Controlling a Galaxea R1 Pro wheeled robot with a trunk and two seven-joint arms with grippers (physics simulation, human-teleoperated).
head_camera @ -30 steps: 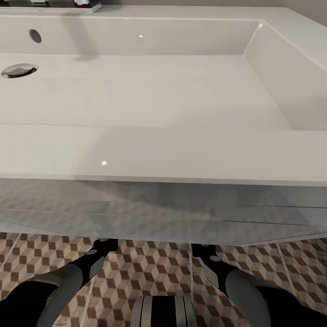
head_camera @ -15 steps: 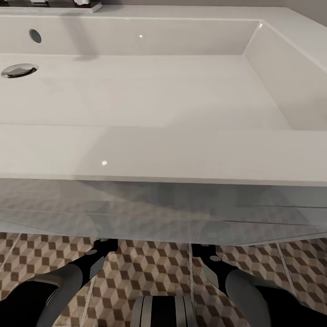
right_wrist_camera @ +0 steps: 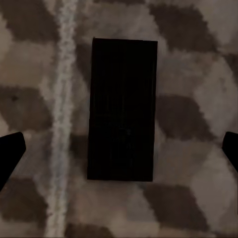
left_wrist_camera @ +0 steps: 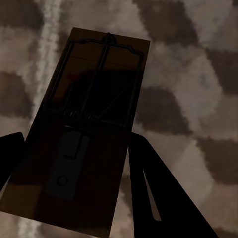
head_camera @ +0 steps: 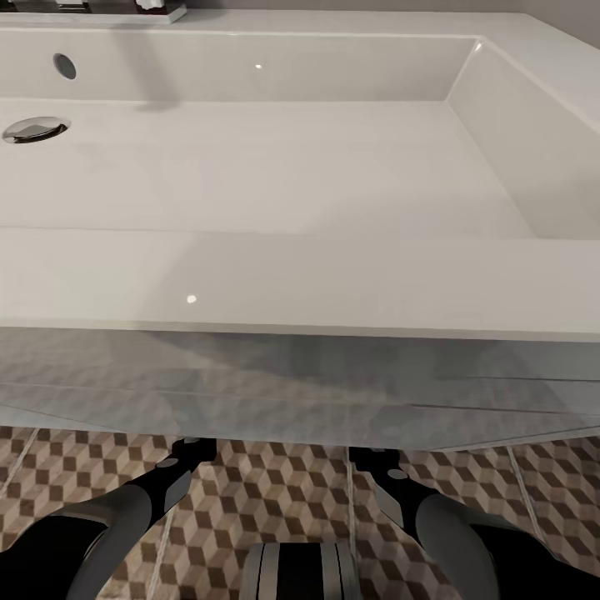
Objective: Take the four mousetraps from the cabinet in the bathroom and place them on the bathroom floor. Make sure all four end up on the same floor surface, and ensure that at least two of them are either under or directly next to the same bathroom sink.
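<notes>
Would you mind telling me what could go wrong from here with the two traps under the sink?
The left gripper has its fingers close around its mousetrap; lifting away may drag it. The right gripper is open over a dark mousetrap. Both arms reach under the bathroom sink, so rising could bump the vanity.

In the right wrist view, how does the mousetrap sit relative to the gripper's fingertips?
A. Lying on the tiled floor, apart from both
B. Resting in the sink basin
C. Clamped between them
A: the mousetrap lies flat on the bathroom floor, with clear gaps to both fingertips.
</notes>
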